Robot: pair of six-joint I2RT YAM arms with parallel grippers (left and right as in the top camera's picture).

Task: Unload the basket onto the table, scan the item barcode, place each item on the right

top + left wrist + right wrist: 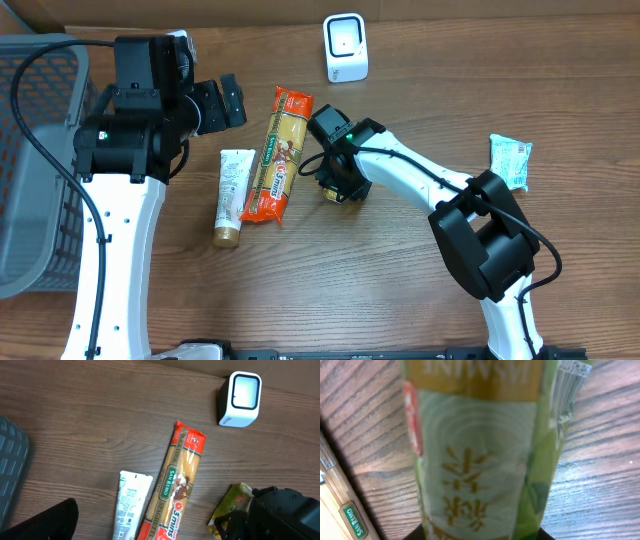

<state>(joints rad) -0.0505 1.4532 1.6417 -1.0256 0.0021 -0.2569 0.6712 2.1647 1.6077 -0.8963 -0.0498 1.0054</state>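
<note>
A green snack packet fills the right wrist view, pinched between the dark fingers at the bottom of the frame. From overhead, my right gripper is shut on this packet low over the table, just right of the spaghetti pack. The white barcode scanner stands at the back of the table, its window facing forward. My left gripper hovers open and holds nothing, left of the scanner and above the items. Both of its fingers show in the left wrist view.
A red and yellow spaghetti pack and a white tube lie side by side mid-table. A pale teal packet lies at the right. A grey mesh basket stands at the left edge.
</note>
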